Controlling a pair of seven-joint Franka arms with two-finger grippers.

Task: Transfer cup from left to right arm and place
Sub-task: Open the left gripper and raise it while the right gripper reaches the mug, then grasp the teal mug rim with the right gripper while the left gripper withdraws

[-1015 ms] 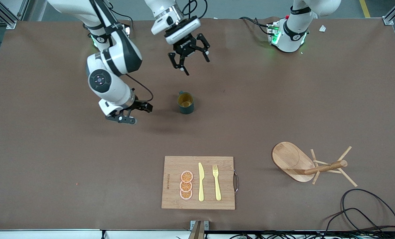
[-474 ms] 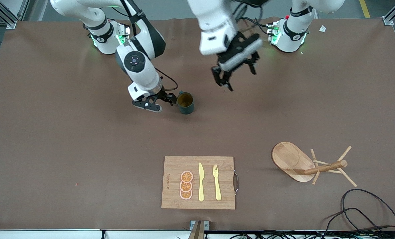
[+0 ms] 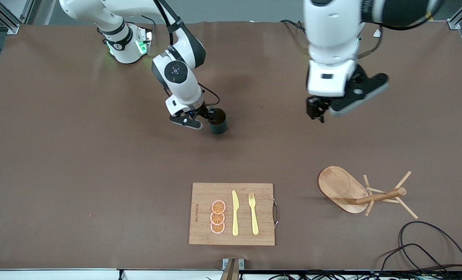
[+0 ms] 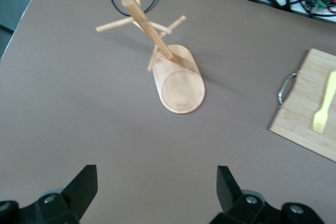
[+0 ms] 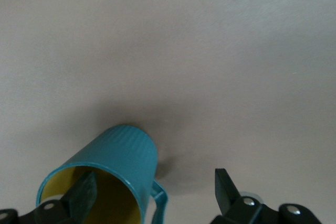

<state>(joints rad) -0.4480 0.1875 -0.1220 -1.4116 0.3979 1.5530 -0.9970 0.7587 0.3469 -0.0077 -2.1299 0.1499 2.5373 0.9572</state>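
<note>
The cup (image 3: 217, 121) stands upright on the brown table (image 3: 60, 155) near the middle, closer to the robots' bases than the cutting board (image 3: 203, 194). Its opening faces up and shows a yellow inside; in the right wrist view the cup (image 5: 113, 169) is teal with a thin handle on its side.

The right gripper (image 3: 204, 118) is low at the cup, on the side toward the right arm's end of the table. Its 2 fingers (image 5: 83, 195) are spread wide: one reaches over the rim into the cup's mouth, the other sits clear of the wall outside, next to the handle. They are not clamped on anything.

The left gripper (image 3: 319, 111) hangs high over bare table toward the left arm's end, well apart from the cup. Its fingers (image 4: 84, 184) are spread wide and hold nothing. Below it in the left wrist view stands a wooden mug rack (image 4: 176, 80), upright on its base.

On the cutting board lie 3 orange slices (image 3: 217, 217), a yellow knife (image 3: 235, 213) and a yellow fork (image 3: 253, 214).
</note>
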